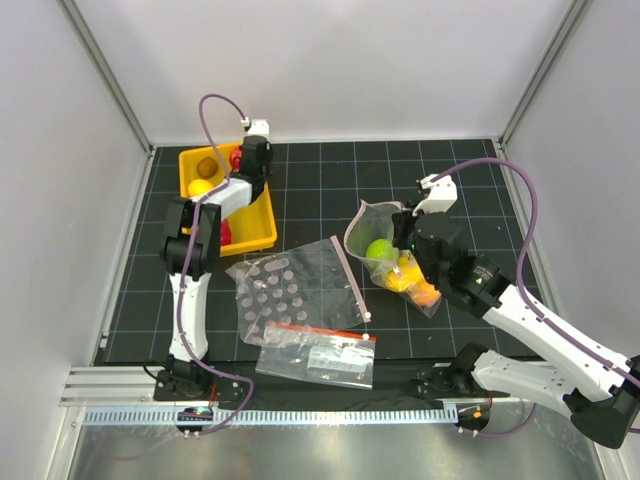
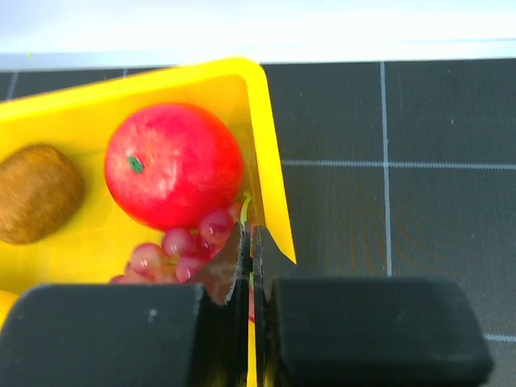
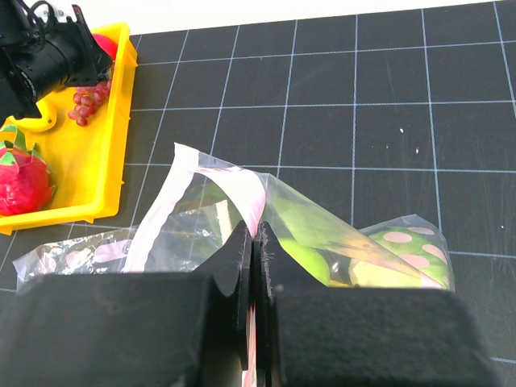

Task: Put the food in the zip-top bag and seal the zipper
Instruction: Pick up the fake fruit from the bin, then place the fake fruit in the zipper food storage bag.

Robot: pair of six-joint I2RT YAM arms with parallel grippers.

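Rim of zip-top bag (image 3: 322, 230) in right hand (image 3: 254, 235)

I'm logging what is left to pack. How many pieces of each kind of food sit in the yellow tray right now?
Kiwi: 1
Red apple: 1
Grape bunch: 1
Dragon fruit: 1
Yellow fruit: 1
Total: 5 in view; the left arm hides part of the tray.
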